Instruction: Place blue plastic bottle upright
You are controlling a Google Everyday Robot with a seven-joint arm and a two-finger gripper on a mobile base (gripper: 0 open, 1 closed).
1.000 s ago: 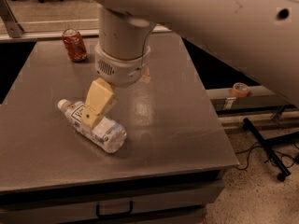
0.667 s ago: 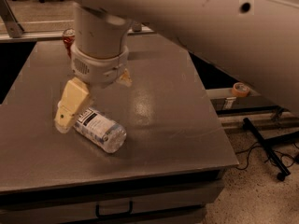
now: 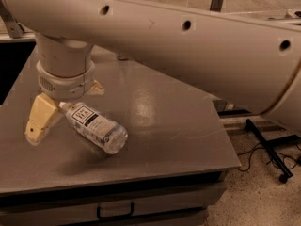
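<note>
Clear blue plastic bottle (image 3: 96, 127) lying on table (image 3: 169, 126) | gripper (image 3: 66, 114) fingers (image 3: 42, 119) apart, astride neck

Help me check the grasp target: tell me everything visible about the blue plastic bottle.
The blue plastic bottle is clear plastic with a white cap and a white label bearing a dark square logo. It lies on its side on the grey table, not upright, cap toward the back left and base toward the front right. Its cap end sits between the fingers of the open gripper; whether they touch it is unclear.
</note>
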